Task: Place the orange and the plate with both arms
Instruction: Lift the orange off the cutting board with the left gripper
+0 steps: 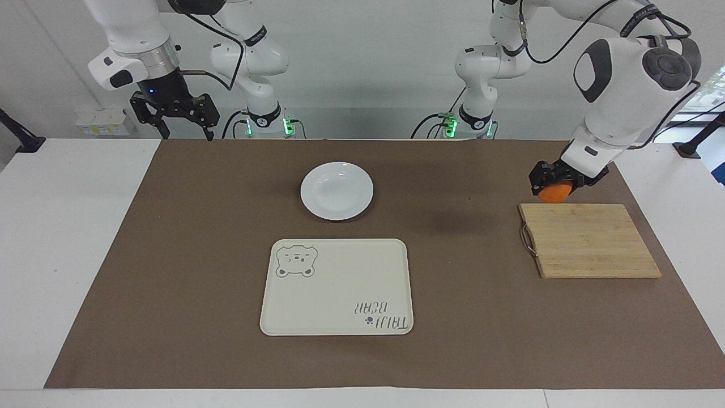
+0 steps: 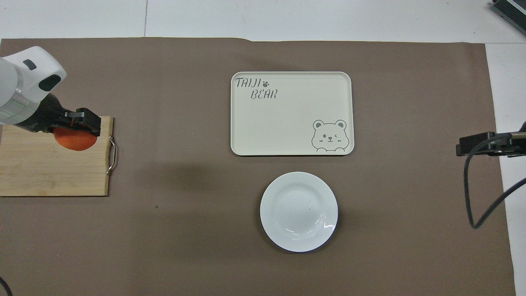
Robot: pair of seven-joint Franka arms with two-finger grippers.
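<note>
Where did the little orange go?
The orange is up in the air, held in the left gripper over the wooden cutting board, at the left arm's end of the table.

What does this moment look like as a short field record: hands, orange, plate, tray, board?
left hand: shut on the orange, in the air over the cutting board
right hand: open, waiting above the right arm's end of the table
plate: empty, on the brown mat
bear tray: empty, beside the plate, farther from the robots
</note>
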